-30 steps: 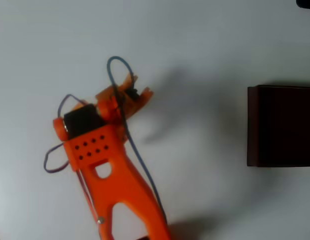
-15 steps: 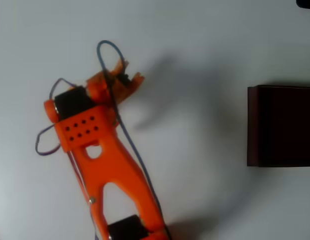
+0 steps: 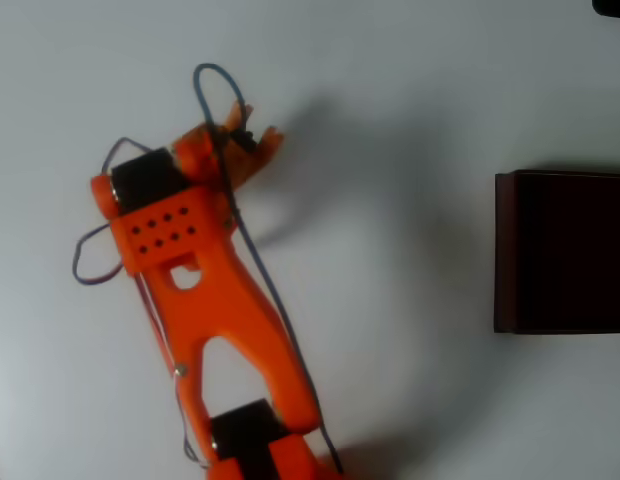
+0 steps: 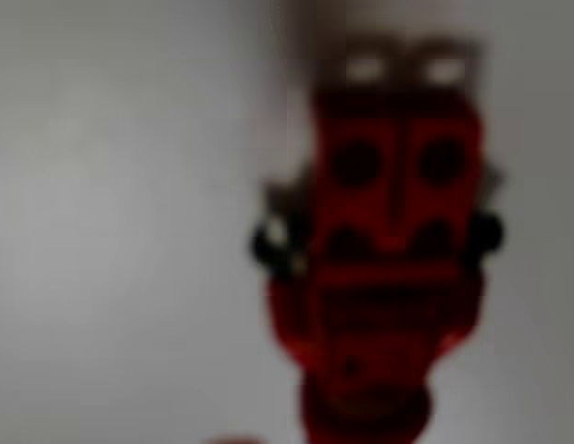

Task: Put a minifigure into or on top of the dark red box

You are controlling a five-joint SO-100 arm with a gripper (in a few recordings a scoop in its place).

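Plain white table. Your gripper [image 3: 248, 140] sits upper left, the box [image 3: 565, 252] far right. Wrist view shows the figure [image 4: 384, 268] close up, blurry; can't tell if the fingers grip it.

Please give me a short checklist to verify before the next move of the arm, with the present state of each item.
1. Minifigure close under the wrist camera: ok, large but blurred.
2. Gripper open or shut: part open.
3. Minifigure held: cannot tell.
4. Box visible, dark interior open upward: ok, at the right edge of the overhead view.
5. Gripper over box: not ok, it is far to the left.
6. Table between arm and box free: ok.
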